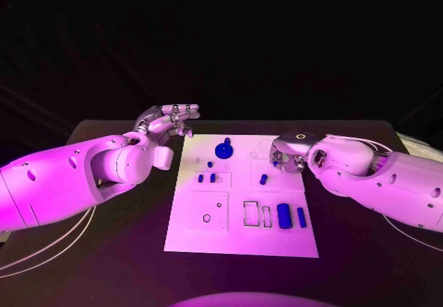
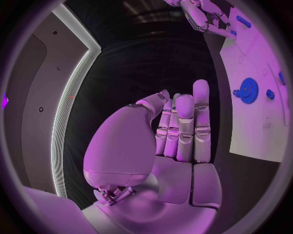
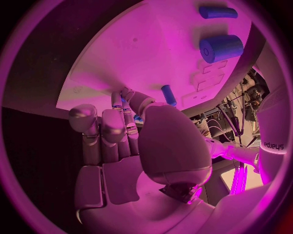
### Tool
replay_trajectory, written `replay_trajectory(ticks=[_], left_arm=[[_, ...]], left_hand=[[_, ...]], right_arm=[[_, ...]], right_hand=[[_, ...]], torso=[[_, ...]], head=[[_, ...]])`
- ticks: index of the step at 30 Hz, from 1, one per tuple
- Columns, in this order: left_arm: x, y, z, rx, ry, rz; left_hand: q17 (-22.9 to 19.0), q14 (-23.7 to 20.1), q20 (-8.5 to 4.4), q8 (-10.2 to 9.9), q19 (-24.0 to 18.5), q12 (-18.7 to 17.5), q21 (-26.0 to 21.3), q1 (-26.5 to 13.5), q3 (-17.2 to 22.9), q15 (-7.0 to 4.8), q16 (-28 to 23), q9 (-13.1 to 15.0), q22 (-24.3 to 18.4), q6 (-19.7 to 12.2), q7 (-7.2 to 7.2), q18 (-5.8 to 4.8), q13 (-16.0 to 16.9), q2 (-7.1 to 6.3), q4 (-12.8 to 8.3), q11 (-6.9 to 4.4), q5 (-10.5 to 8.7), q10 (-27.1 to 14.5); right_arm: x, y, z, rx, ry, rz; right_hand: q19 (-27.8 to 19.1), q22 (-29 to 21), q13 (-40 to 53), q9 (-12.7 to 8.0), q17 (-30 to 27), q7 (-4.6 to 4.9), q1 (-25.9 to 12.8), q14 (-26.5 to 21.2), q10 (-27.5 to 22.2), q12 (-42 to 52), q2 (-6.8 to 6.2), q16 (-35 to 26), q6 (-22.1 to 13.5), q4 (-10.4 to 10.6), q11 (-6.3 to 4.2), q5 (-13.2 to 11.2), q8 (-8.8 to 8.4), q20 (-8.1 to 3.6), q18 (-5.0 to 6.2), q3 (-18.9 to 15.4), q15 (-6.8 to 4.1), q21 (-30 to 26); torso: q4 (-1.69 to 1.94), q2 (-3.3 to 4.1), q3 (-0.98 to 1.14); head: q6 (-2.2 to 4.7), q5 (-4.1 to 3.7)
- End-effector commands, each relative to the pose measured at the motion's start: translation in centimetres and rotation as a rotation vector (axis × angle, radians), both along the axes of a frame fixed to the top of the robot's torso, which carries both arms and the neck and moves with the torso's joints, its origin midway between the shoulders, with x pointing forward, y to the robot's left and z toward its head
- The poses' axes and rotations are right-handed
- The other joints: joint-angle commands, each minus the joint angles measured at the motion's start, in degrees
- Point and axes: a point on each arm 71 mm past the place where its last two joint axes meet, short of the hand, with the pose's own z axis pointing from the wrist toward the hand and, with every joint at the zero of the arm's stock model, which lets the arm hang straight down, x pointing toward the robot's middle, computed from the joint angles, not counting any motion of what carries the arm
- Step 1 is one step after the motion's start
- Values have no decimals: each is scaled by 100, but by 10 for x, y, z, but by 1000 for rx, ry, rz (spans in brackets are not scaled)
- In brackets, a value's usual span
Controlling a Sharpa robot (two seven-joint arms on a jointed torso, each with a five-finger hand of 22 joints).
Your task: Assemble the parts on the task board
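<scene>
The white task board point(image 1: 198, 220) lies in the middle of the black table. A blue gear point(image 1: 225, 150) stands near its far edge, and the gear point(image 2: 248, 89) is also in the left wrist view. Short blue pegs point(image 1: 207, 178) sit at mid-left, and a blue peg point(image 1: 263, 180) lies mid-right. My left hand point(image 1: 171, 119) hovers off the board's far left corner, fingers straight, holding nothing. My right hand point(image 1: 286, 157) is over the board's right side, thumb against fingers point(image 3: 116, 122), pinching a small blue part point(image 3: 139, 118) that is mostly hidden. The blue peg point(image 3: 169, 95) lies just past the thumb.
Two blue blocks point(image 1: 284, 215) point(image 1: 301, 217) lie at the board's near right beside outlined slots point(image 1: 251, 213). The wider block point(image 3: 221, 47) and the thin one point(image 3: 218, 11) also appear in the right wrist view. White cables point(image 1: 56, 249) trail on the table at left.
</scene>
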Motion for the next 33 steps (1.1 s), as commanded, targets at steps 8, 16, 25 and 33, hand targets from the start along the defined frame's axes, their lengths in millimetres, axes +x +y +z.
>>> replay_trajectory(ticks=[8, 16, 25, 33], left_arm=[[0, -1, 0, -11, 0, -16], [1, 0, 0, -10, 7, -17], [1, 0, -1, -9, 11, -20], [1, -2, -2, -10, 14, -25]], left_hand=[[-61, -68, 7, 28, -55, 43, -52, 29, -45, -4, -59, -11, -18, 27, 5, 68, 7, 47, -13, 1, 21, -33], [-111, -93, 8, 25, -60, 53, -68, 32, -53, 0, -91, -15, -29, 15, 11, 67, 7, 49, -21, 7, 21, -54], [-160, -120, 11, 24, -67, 64, -85, 35, -60, 4, -122, -19, -39, 6, 16, 66, 8, 54, -29, 11, 23, -73], [-176, -129, 12, 24, -70, 69, -92, 36, -63, 5, -132, -20, -44, 2, 18, 65, 8, 55, -32, 13, 23, -79]], right_arm=[[-5, -6, -2, 54, -14, -33], [-6, -15, 16, 140, -19, -55], [-13, -17, 37, 219, -30, -41], [-30, 6, 42, 272, -10, 29]], right_hand=[[48, 33, -27, 19, 32, 10, -113, 128, 33, -93, 102, 63, 23, 60, 30, -114, -7, -3, 7, 24, -21, 62], [51, 43, -41, 19, 37, 16, -133, 128, 19, -120, 105, 70, 9, 69, 39, -128, -20, 0, 5, 30, -15, 69], [57, 58, -46, 20, 57, 19, -136, 131, 13, -129, 104, 87, 5, 69, 41, -129, -25, 1, 3, 33, -13, 77], [65, 77, -54, 21, 83, 26, -136, 136, 6, -144, 107, 111, 1, 69, 46, -126, -30, 1, 0, 42, -9, 89]], torso=[[2, -2, 2], [-1, -4, 0], [-1, -3, -1], [1, -6, -8]], head=[[9, -16], [20, -36], [19, -38], [34, -4]])
